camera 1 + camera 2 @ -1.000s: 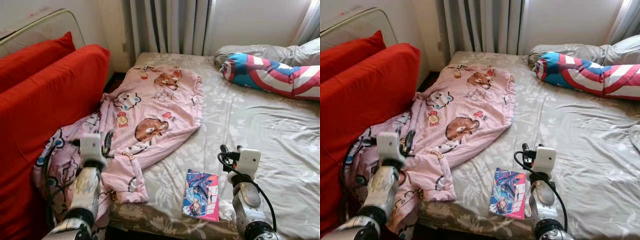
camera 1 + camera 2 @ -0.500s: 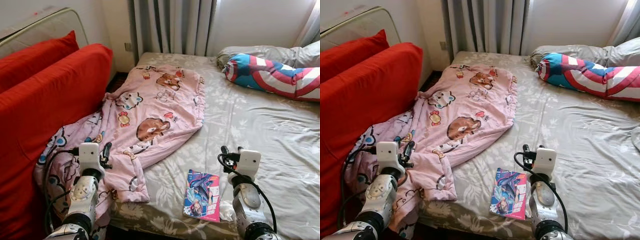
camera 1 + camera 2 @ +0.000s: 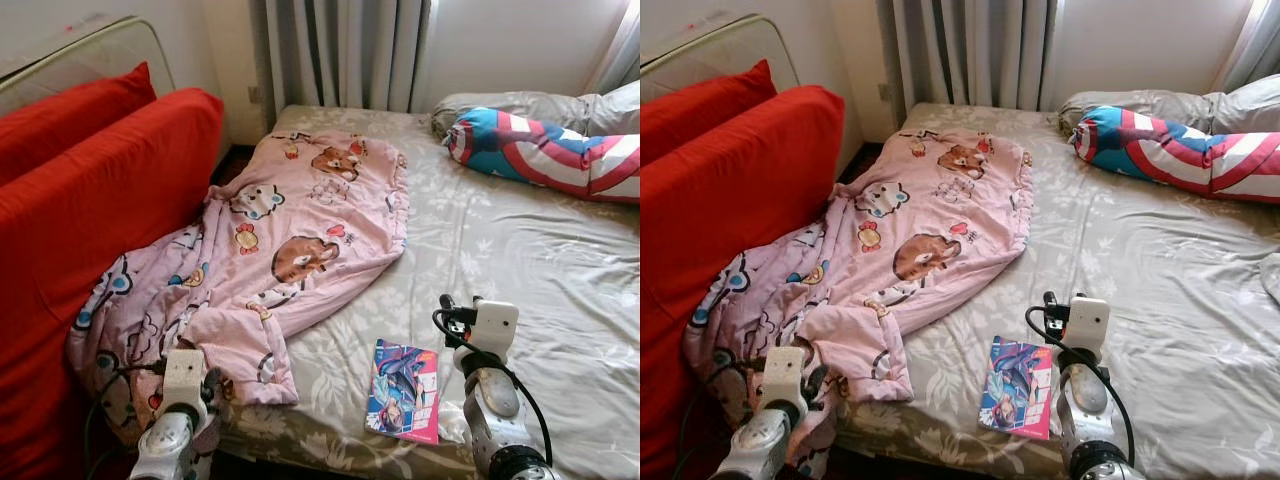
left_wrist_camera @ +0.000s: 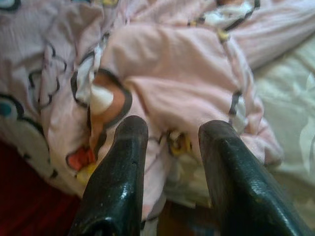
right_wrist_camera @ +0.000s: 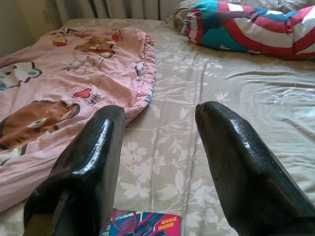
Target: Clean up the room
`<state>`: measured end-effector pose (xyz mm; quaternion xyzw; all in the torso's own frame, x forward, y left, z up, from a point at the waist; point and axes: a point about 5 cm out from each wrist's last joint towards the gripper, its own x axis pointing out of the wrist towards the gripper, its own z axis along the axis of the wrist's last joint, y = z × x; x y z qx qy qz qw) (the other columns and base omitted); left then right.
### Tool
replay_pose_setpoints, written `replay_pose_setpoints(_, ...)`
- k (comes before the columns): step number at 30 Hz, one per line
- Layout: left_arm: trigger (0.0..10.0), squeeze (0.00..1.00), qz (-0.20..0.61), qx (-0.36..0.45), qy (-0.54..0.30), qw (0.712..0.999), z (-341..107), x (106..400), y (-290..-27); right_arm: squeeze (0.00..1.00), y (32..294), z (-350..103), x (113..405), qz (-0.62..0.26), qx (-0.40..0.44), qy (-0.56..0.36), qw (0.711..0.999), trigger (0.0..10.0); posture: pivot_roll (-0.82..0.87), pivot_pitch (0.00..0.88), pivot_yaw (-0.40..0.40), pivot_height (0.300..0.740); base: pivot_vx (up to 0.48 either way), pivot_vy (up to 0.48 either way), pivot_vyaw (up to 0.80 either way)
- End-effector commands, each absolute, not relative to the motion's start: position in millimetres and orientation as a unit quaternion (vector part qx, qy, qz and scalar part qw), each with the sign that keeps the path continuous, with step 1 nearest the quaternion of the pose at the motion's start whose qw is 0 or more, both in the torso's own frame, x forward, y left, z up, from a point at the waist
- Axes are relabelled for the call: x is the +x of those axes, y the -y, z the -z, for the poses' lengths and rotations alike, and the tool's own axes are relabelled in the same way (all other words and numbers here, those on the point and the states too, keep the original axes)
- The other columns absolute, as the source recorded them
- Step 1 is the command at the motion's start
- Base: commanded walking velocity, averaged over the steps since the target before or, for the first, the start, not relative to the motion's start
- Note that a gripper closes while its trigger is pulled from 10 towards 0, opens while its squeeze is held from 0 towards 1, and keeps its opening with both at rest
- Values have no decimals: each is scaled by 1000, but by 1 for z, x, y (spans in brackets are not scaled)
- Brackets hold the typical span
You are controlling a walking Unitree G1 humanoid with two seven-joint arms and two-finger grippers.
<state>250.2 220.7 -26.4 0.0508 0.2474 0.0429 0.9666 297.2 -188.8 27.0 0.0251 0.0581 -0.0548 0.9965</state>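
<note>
In the left eye view, the pink blanket [image 3: 290,235] is being seen spread from the bed [image 3: 520,260] down over its near corner and against the red sofa [image 3: 90,190], and the left gripper [image 3: 205,385] is being shown much lower than a second ago, pulled back to the hanging edge of the blanket near the bottom of the picture. The right gripper [image 3: 452,312] is being held where it was, above the bed sheet just beside the comic book [image 3: 403,390]. In the right eye view, the striped pillow [image 3: 1180,145] is being seen lying unmoved at the head of the bed. In the left wrist view, the fingers [image 4: 120,172] are being held apart with nothing between them, pointed at a rumpled fold of the blanket close ahead. In the right wrist view, the fingers [image 5: 88,157] are likewise being held wide apart and empty over the sheet, with the comic book just under them.
</note>
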Motion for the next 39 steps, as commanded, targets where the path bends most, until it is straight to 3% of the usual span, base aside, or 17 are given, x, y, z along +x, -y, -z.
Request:
replay_pose_setpoints(1, 10000, 0, -42, 60, -300, 951, 42, 234, -220, 0, 186, -24, 297, 51, 25, -69, 996, 10000, -71, 0, -7, 740, 0, 0, 0)
replay_pose_setpoints(8, 10000, 0, -47, 43, -301, 952, 38, 248, -200, 0, 185, -24, 297, 48, 25, -72, 996, 10000, -69, 0, -11, 740, 0, 0, 0)
replay_pose_setpoints(15, 10000, 0, -29, 20, -201, 979, 6, 286, -168, 0, 187, -23, 295, 50, 21, -74, 996, 10000, -79, 0, 2, 740, 0, 0, 0)
replay_pose_setpoints(22, 10000, 0, -45, -5, -209, 977, 14, 276, -168, 0, 187, -22, 290, 47, 7, -62, 997, 10000, -101, 0, 22, 740, 0, 0, 0)
replay_pose_setpoints(30, 10000, 0, 13, 46, -164, 985, 6, 281, -135, 0, 199, -10, 262, 58, -1, -50, 997, 10000, -117, 0, 18, 740, 0, 0, 0)
replay_pose_setpoints(31, 10000, 0, 13, 46, -164, 985, 6, 281, -135, 0, 199, -10, 262, 58, -1, -50, 997, 10000, -117, 0, 18, 740, 0, 0, 0)
replay_pose_setpoints(33, 10000, 0, 4, 35, -46, 998, -19, 277, -197, 0, 201, -8, 252, 56, -9, -40, 998, 10000, -118, 0, 12, 740, 0, 0, 0)
replay_pose_setpoints(35, 10000, 0, 1, 52, 32, 998, -42, 267, -227, 0, 201, -8, 245, 54, -12, -35, 998, 10000, -120, 0, 8, 740, 0, 0, 0)
replay_pose_setpoints(39, 10000, 0, 3, 63, 60, 996, -54, 258, -219, 0, 197, -10, 241, 43, -13, -29, 999, 10000, -110, 0, -4, 740, 0, 0, 0)
